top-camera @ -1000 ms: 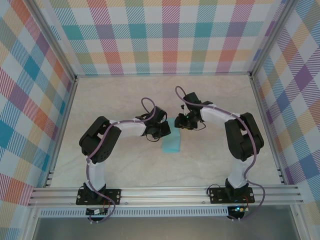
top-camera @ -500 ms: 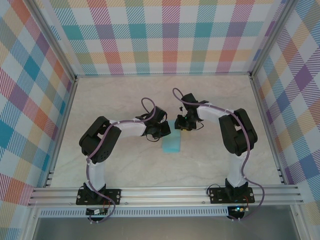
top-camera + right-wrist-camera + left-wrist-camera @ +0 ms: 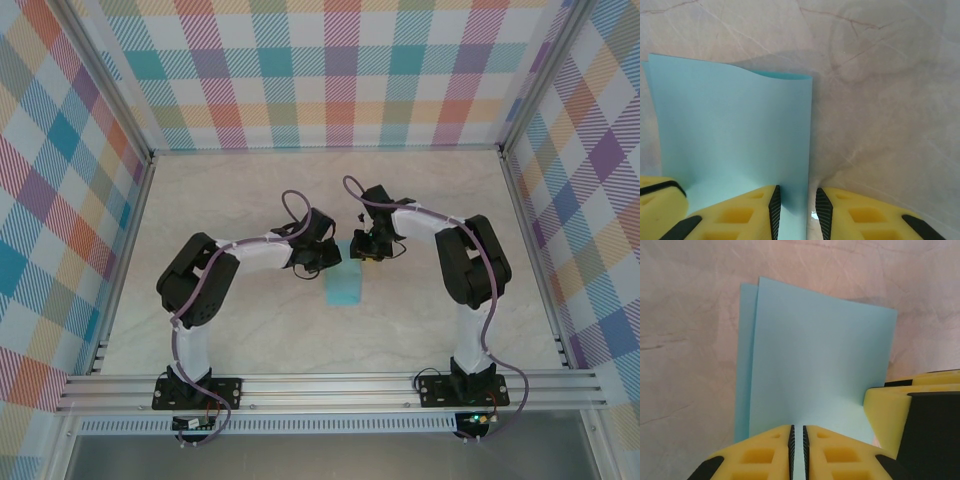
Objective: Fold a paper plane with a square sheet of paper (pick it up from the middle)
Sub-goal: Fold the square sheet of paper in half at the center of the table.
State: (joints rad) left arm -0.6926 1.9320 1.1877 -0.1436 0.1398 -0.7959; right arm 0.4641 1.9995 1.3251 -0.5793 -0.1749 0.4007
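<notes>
- The paper (image 3: 815, 365) lies on the table (image 3: 690, 315) already doubled over into a narrow rectangle, two layers one on the other
- Left gripper (image 3: 797, 432) sits at the paper's near-left end as its own camera sees it; its fingers are slightly apart just over the sheet, with just a sliver of blue in the slit between them, so I read it as not clamped on the paper
- That gripper is moving over the paper while the other arm stays still
- Right gripper (image 3: 796, 195) stands at the opposite side of the paper's same end, jaws a little apart: one finger is on the sheet, the other just beyond the paper's straight side edge on bare table, so nothing is clamped
- Straddling that edge looks like a way to press or run along it and sharpen the crease
- Along the paper's left side in the left wrist view, the lower layer peeks out past the upper one, so the halves are not quite matched
- The upper layer bows up slightly at the paper's far edge, so the fold is not yet flat
- Judged stage: first half-fold only; no nose or wing folds yet
</notes>
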